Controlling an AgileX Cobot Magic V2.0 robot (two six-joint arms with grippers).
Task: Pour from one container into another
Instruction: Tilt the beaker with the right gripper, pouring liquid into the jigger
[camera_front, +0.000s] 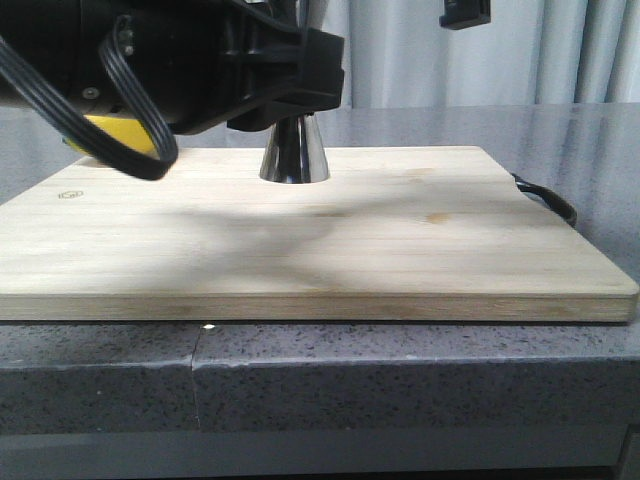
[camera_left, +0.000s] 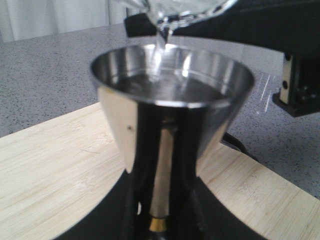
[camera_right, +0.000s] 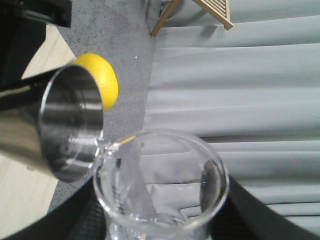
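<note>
A speckled grey tabletop (camera_front: 420, 370) carries a pale wooden board (camera_front: 330, 250). From the front, a black arm hides most of the steel jigger (camera_front: 294, 152); only its lower cone shows, held above the board. The left wrist view shows more: the left hand (camera_left: 159, 220) clamped around the jigger's (camera_left: 170, 100) waist, its upper cup holding clear liquid, a thin stream falling in. The right wrist view shows the glass beaker (camera_right: 160, 185) tilted, lip just above the jigger's rim, held in the right hand; a yellow lemon (camera_right: 102, 82) lies behind. Faint marks on the beaker are unreadable.
</note>
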